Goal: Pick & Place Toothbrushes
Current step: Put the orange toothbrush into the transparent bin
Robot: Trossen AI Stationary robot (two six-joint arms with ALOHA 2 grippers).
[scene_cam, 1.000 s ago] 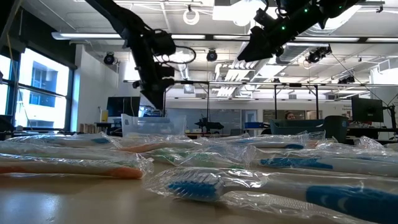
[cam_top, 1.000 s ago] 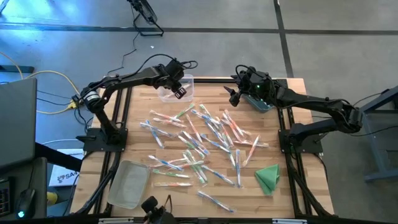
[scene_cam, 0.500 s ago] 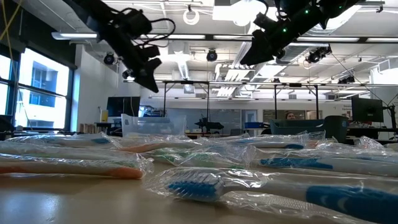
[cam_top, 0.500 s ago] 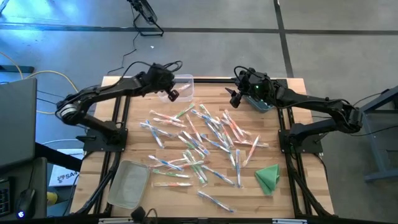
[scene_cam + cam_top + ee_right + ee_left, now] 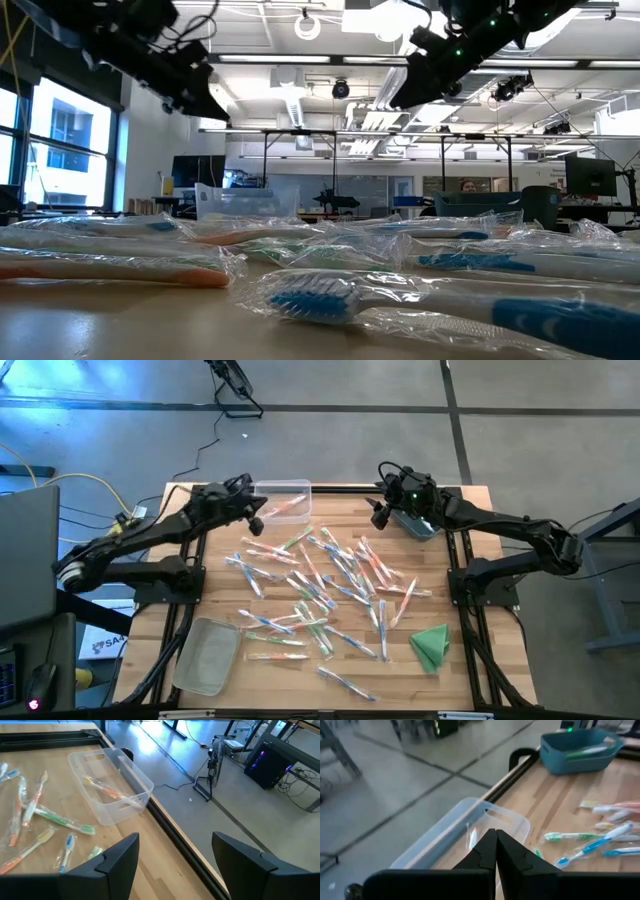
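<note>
The left gripper (image 5: 254, 520) hung above the table's far left edge, just beside the clear bin (image 5: 283, 501), its fingers (image 5: 492, 851) pressed together on nothing. Half a second earlier it had been at the bin's near rim, and 1 second earlier right over the bin; the arm had since swung back toward its own side and lifted higher in the low view. An orange-accented toothbrush (image 5: 288, 507) lay inside the clear bin, its long axis running nearly along the bin's length, slightly tilted; which end carried the bristles could not be told.

The right gripper (image 5: 380, 512) stayed high near the blue bin (image 5: 418, 522) at the far right, hardly shifted, its fingers (image 5: 116, 855) spread wide apart and empty.

The other toothbrushes (image 5: 322, 585), each in a clear wrapper, remained scattered across the middle of the wooden table (image 5: 470, 670), pointing every which way, unchanged. A second clear bin (image 5: 206, 655) sat at the near left, a folded green cloth (image 5: 431, 644) at the near right.
</note>
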